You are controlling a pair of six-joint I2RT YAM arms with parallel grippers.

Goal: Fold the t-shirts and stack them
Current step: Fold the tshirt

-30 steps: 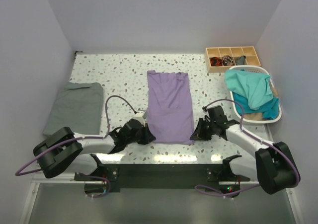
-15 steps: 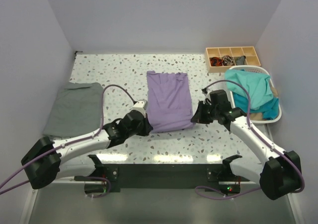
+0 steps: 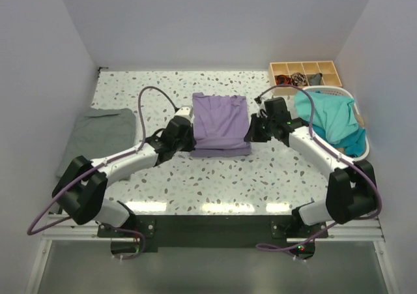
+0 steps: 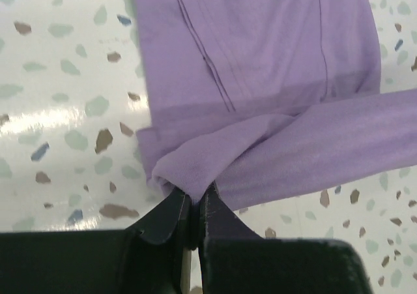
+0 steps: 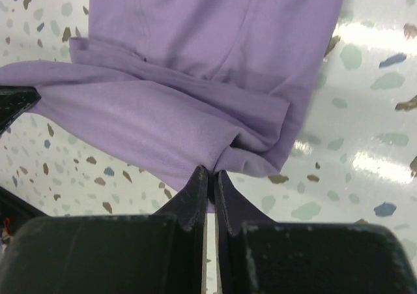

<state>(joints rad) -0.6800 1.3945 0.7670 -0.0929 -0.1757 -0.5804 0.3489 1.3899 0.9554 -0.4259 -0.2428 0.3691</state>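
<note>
Lavender t-shirt [image 3: 221, 121] hem corners in both jaws

Top camera looks down over the whole bench [image 3: 260, 176]; wrist cameras look close — all share the lavender t-shirt [image 3: 220, 121].
</note>
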